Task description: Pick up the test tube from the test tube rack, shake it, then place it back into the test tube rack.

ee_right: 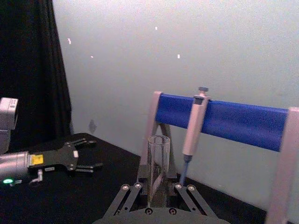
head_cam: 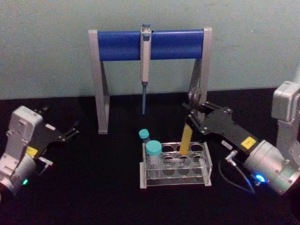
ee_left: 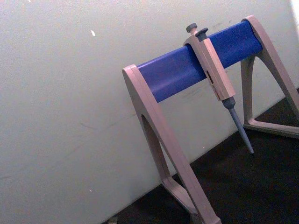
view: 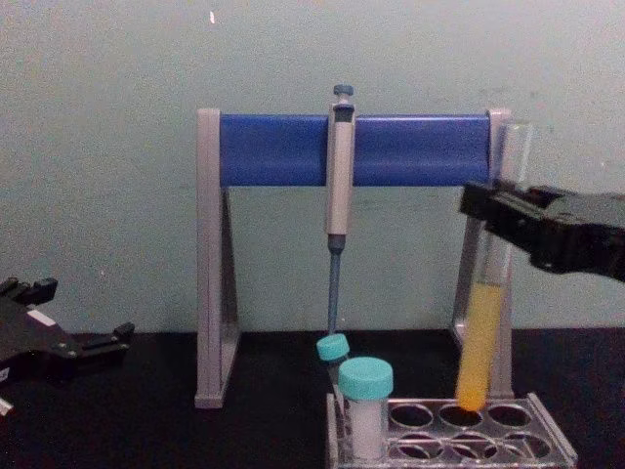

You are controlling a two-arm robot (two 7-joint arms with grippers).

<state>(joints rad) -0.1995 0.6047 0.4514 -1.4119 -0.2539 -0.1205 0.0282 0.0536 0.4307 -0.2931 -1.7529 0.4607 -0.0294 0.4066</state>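
Gripping the test tube [view: 483,332] up high, right claw [view: 493,220] holds it tilted, bottom right at the test tube rack [head_cam: 176,182]; that lean could snag a hole's rim. Left claw [ee_right: 93,153] idles open, far left

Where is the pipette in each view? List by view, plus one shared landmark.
Head: pipette upper centre, mid-crossbar.
Left wrist: pipette toward crossbar's farther leg.
Right wrist: pipette behind right gripper's test tube.
Chest: pipette centre, above teal-capped vials.
Landmark: the blue crossbar.
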